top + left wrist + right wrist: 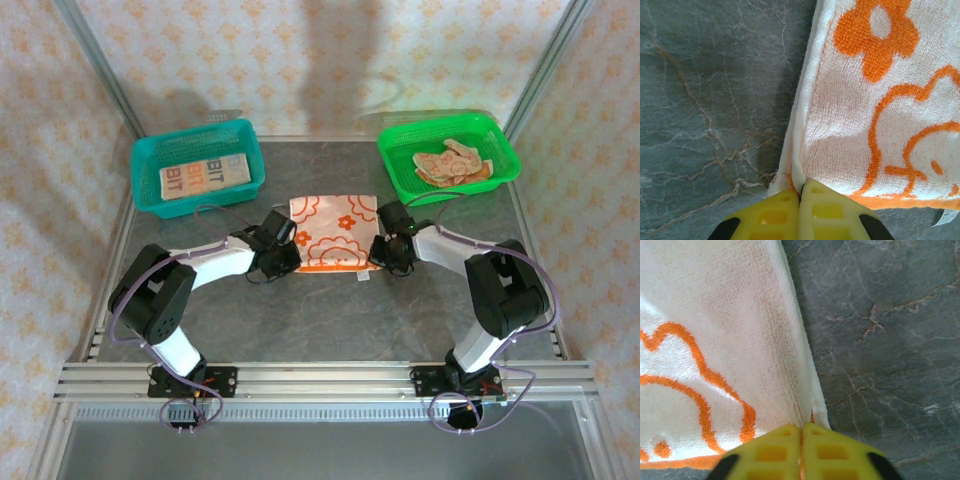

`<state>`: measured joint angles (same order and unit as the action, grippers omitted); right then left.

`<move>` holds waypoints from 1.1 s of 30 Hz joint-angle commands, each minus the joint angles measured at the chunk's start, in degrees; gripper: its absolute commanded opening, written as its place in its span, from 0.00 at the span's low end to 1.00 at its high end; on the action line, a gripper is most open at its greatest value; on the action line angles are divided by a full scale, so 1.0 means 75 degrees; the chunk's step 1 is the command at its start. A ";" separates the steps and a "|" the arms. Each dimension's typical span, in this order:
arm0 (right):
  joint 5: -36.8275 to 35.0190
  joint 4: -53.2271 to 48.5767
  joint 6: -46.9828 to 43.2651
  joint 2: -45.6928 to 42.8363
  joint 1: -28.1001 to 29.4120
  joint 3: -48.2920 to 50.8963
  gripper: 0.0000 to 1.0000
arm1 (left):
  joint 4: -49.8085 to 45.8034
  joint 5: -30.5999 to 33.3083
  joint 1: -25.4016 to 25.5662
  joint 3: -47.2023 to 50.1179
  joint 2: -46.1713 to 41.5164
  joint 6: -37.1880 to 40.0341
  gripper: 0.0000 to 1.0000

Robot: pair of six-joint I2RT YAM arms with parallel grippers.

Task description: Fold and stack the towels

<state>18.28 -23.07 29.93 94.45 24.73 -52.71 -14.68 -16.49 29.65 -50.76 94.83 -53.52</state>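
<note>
A cream towel with orange flower outlines lies folded in the middle of the table. My left gripper is shut on its near left corner; in the left wrist view the yellow fingers pinch the towel at its edge. On the other side my right gripper is starting to open at the near right corner, its yellow fingers loosening on the towel there. A folded towel with BIT lettering rests in the teal basket. A crumpled orange and cream towel sits in the green basket.
The two baskets stand at the back left and back right of the grey marbled table. A metal frame rail runs along the near edge. Patterned walls enclose the cell.
</note>
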 commanded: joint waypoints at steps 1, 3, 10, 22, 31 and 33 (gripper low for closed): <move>-0.0128 -0.0203 -0.0084 -0.0206 0.0044 -0.0055 0.20 | -0.0260 0.0198 0.0049 -0.0115 -0.0049 0.0104 0.14; -0.0189 -0.0423 -0.0185 -0.0389 0.0046 -0.0136 0.32 | -0.0586 0.0347 0.0045 -0.0260 -0.0181 0.0254 0.37; -0.0529 -0.1036 -0.0654 -0.0813 0.0047 -0.0726 0.39 | -0.1705 0.0871 0.0022 -0.1239 -0.0298 0.1090 0.61; -0.0148 -0.0828 -0.0899 0.0488 0.0061 -0.1662 0.25 | -0.1345 0.0116 -0.0004 -0.2691 0.1477 0.1428 0.24; -0.0224 -0.0872 -0.1001 0.0912 0.0055 -0.1142 0.23 | -0.0908 -0.0025 -0.0001 -0.1985 0.1896 0.1040 0.20; -0.0700 -0.1109 -0.1154 0.0958 0.0044 -0.1117 0.23 | -0.1012 0.0139 -0.0001 -0.1912 0.1899 0.1076 0.20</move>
<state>18.09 -28.69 23.18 100.97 24.77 -61.91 -21.50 -16.69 29.63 -66.96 108.27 -44.93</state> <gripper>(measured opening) 0.229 0.203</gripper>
